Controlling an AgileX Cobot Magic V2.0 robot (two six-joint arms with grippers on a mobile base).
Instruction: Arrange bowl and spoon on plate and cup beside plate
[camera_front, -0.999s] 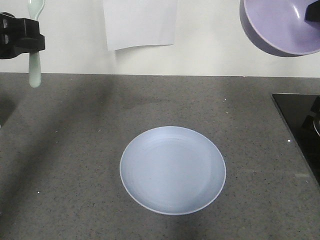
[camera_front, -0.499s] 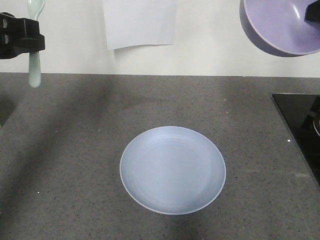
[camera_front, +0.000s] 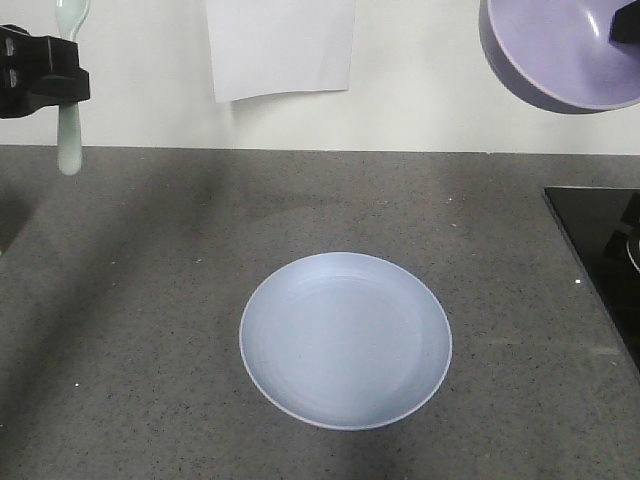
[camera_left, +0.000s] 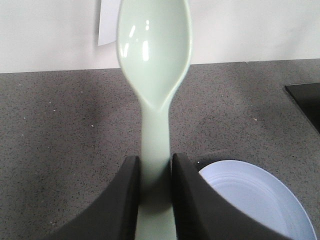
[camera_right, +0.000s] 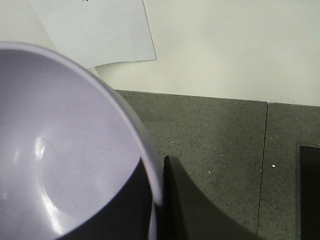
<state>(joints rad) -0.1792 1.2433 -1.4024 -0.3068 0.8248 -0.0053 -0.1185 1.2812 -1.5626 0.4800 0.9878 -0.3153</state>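
A pale blue-lilac plate (camera_front: 345, 340) lies alone on the grey counter, and its rim shows at the lower right of the left wrist view (camera_left: 260, 195). High at the far left, my left gripper (camera_front: 62, 70) (camera_left: 155, 167) is shut on the handle of the mint-green spoon (camera_front: 68, 130) (camera_left: 155, 60), which hangs upright. At the top right, my right gripper (camera_right: 159, 172) is shut on the rim of the tilted lavender bowl (camera_front: 560, 50) (camera_right: 60, 150), one finger inside and one outside. The cup is out of view.
A white paper sheet (camera_front: 282, 45) hangs on the back wall. A black glossy panel (camera_front: 600, 250) covers the counter's right edge. The grey counter (camera_front: 130, 300) stretches round the plate.
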